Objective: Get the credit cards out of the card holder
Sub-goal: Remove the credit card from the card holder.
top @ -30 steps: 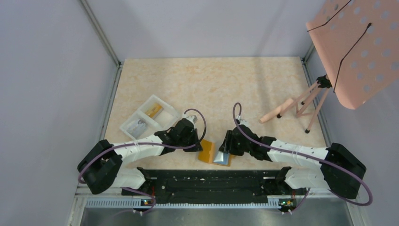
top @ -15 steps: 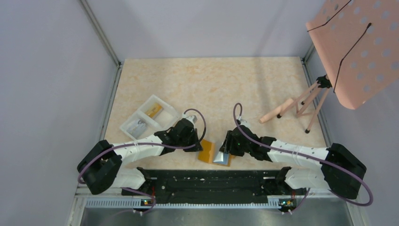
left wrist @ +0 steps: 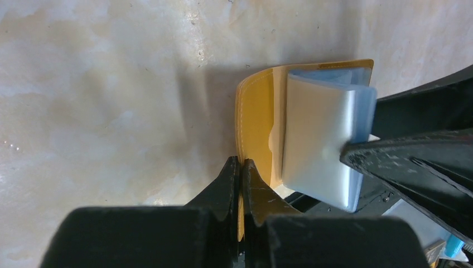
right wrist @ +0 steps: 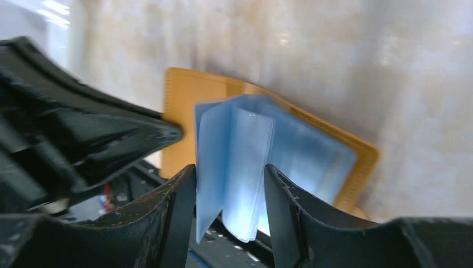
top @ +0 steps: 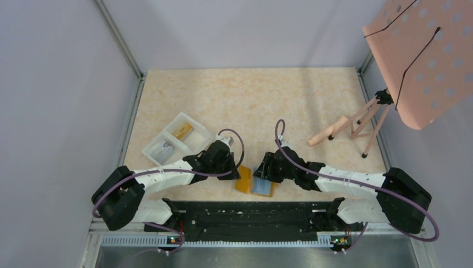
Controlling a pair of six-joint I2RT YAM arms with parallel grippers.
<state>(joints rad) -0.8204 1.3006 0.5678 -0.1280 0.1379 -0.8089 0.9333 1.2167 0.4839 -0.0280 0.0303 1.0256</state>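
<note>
Holder [top: 244, 181] lies open at the table's [top: 251, 100] near edge, left gripper [left wrist: 241, 163] pinching its cover. Right gripper [right wrist: 228, 171] straddles the cards [right wrist: 245, 148] — thin, slick, bendy (probably light) — best held by their free edges.

credit cards [right wrist: 234, 167]: edges blurred inside cloudy sleeves [left wrist: 318, 139], count unclear
card holder [left wrist: 254, 128]: lower edge hidden by left gripper [left wrist: 241, 163]
tray [top: 182, 115] contents: too small

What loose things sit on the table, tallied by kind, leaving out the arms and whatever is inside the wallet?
Card holder: 1
White tray: 1
Small items in the tray: 2
Pink stand: 1
Pink roll: 1
Total: 6
</note>
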